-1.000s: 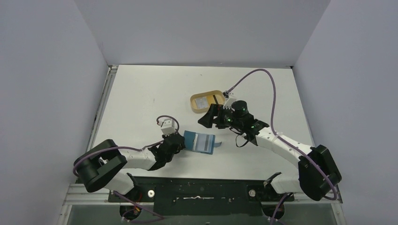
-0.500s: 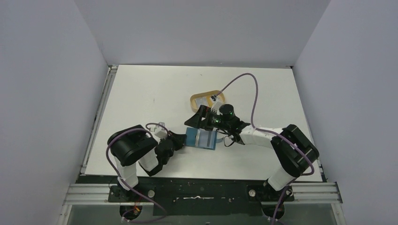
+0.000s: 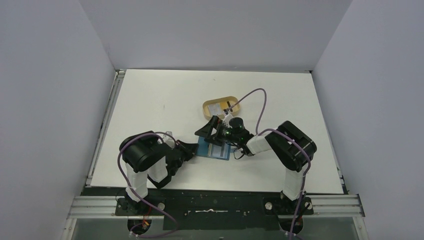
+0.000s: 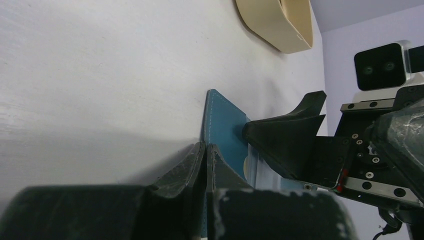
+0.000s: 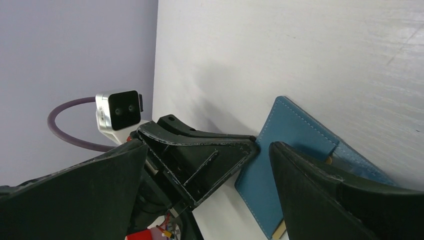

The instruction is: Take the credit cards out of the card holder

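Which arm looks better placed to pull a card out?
Right arm: the right hand is open over the teal-blue folding wallet, while the left hand is shut on its edge, steadying it.

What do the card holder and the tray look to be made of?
Card holder: probably leather or faux leather in matte teal. It shows a fine grain and a pale stitched seam along the edge.
Tray: possibly wood or moulded plastic, smooth tan with a satin look. The wall is thin and even and no grain shows, so the material stays open.

Left tool (image 3: pixel 193 149) pinching card holder (image 3: pixel 218 152) edge; right tool (image 3: pixel 210 136) spread above it.
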Tool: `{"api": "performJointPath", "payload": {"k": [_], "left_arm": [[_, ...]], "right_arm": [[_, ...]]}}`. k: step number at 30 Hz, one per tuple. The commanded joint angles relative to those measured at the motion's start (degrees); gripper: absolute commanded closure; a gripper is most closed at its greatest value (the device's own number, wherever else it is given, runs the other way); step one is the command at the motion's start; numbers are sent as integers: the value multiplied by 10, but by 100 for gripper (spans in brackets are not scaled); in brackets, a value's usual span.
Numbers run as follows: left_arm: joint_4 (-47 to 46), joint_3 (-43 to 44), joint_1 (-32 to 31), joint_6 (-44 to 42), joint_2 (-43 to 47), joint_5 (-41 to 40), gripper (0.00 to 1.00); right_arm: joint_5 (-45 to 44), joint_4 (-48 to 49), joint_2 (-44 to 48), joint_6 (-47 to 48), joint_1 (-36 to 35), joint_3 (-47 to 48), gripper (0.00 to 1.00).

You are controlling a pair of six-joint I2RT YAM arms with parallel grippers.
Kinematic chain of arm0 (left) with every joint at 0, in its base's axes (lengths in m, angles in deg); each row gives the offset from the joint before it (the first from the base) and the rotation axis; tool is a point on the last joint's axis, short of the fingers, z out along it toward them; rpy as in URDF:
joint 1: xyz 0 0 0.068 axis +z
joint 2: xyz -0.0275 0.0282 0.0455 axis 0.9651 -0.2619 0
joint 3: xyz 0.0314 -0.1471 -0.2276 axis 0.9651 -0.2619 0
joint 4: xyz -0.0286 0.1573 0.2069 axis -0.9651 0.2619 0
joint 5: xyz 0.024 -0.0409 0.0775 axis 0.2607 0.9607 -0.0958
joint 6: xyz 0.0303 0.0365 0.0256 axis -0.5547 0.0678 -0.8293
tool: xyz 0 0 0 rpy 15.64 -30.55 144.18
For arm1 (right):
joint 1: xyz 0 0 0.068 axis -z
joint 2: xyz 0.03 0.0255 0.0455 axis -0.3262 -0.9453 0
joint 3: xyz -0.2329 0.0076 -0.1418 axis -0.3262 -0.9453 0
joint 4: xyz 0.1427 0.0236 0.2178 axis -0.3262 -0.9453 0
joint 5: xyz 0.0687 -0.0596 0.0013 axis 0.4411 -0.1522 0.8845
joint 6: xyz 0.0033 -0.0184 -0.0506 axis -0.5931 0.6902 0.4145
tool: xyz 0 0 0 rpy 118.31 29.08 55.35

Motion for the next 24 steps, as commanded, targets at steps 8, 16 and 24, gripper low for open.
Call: {"api": "performJointPath", "payload": {"k": [8, 16, 24], "left_arm": [[30, -11, 16, 12, -28, 22, 100], [31, -17, 18, 21, -42, 15, 100], [31, -17, 18, 41, -62, 7, 100]], "right_arm": [[-75, 52, -5, -28, 11, -36, 0], [-105, -225, 85, 74, 1, -6, 0], [-113, -266, 62, 68, -28, 13, 0]]}}
